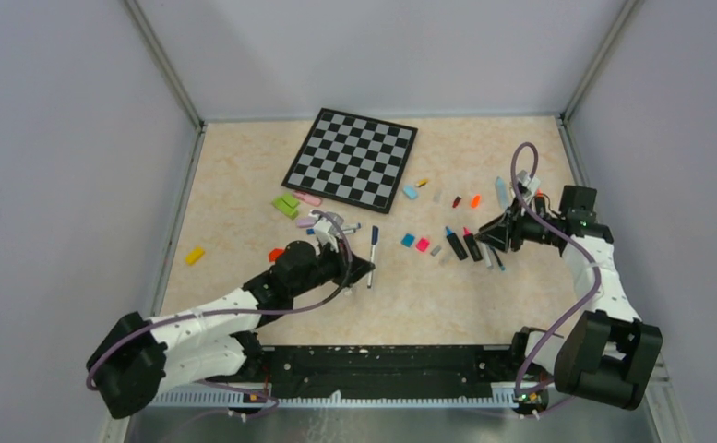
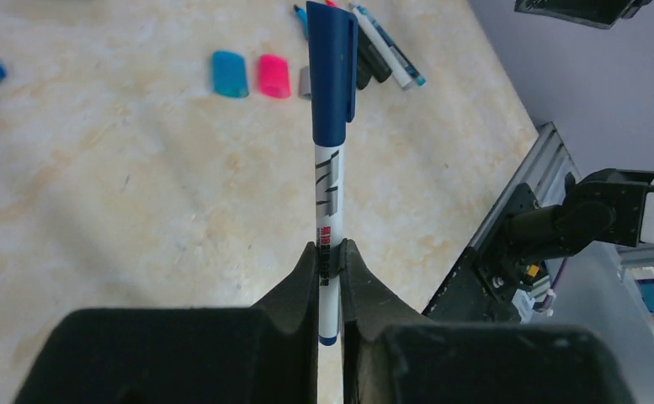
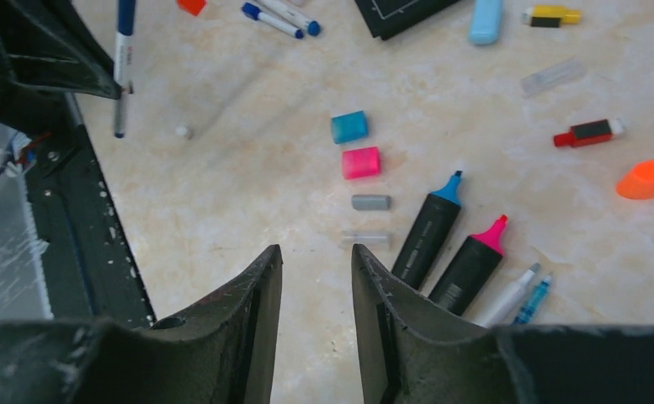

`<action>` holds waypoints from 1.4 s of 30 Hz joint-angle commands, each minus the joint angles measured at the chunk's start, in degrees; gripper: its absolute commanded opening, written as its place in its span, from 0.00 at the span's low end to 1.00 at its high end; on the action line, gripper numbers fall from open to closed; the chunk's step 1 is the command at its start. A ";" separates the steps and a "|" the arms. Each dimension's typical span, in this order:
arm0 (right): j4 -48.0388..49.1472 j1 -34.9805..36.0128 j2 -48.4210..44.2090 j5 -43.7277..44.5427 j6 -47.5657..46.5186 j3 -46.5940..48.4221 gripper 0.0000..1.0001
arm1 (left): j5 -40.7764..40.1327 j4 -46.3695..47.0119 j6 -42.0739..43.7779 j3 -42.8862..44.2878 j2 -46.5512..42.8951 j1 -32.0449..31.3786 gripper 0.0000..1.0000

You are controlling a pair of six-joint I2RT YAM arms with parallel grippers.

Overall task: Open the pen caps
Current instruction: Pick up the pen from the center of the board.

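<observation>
- Left wrist: your left gripper (image 2: 330,252) clamps the pen (image 2: 329,198) near its tail; its cap (image 2: 332,71), not yet off, points straight away from the jaws.
- Right gripper (image 3: 316,252) empty, jaws parted, well right of the cap; bring it in along the pen's axis.

Checkered board (image 1: 352,159): black and grey squares, dark border, flat on counter (image 1: 244,175), set at a slant. Counter beige, marbled, bare to the board's left. Grey wall (image 1: 382,55) just behind the board. Black rail (image 1: 382,365) along the near edge, well apart from the board.
</observation>
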 commanded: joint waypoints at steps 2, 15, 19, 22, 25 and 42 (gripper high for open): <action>4.22 -0.68 -2.22 -13.82 2.19 -2.59 0.38 | 4.95 27.26 1.58 3.93 11.66 -1.41 0.00; 33.93 4.67 -5.63 -19.73 30.90 -11.64 0.47 | 0.55 45.77 -2.06 20.40 37.46 -6.80 0.00; 33.91 7.59 -4.98 -16.61 31.51 -11.72 0.47 | -1.30 48.38 -2.81 24.28 41.87 -8.68 0.00; 33.93 8.33 -4.70 -15.28 32.01 -11.73 0.47 | -2.55 48.91 -2.75 26.52 43.70 -9.89 0.00; 34.29 9.25 -4.67 -13.42 32.52 -11.94 0.46 | -3.66 49.46 -2.71 27.38 44.79 -10.80 0.00; 40.25 10.94 -3.76 -12.43 39.47 -12.77 0.11 | -6.13 51.37 -2.52 28.72 46.71 -13.24 0.00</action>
